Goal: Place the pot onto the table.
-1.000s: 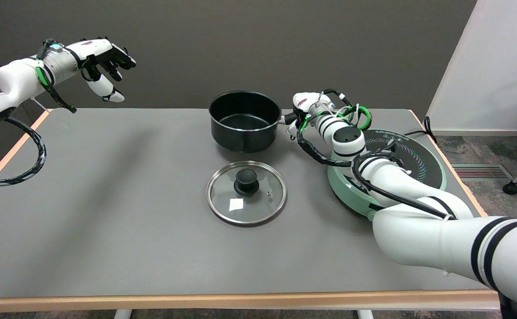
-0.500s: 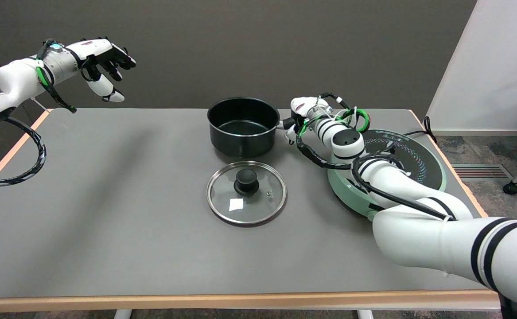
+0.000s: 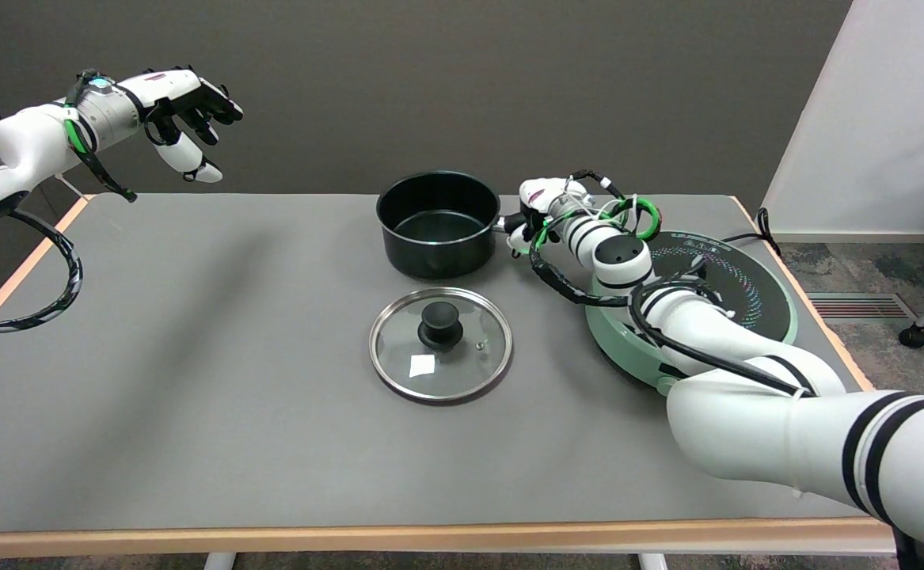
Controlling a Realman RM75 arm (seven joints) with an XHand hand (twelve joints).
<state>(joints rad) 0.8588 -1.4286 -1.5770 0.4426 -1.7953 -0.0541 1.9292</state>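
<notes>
On the table, toward its far edge, sits the pot, black, empty, upright, base apparently down on the grey top. Just right of the pot, the right hand grips its short handle, fingers wrapped round it. Just in front of the pot lies the lid, glass, black knob up, apart from the pot. Right of the pot and behind the arm sits the burner, green-rimmed, black-topped. Far left of the pot, the left hand hangs in the air.
</notes>
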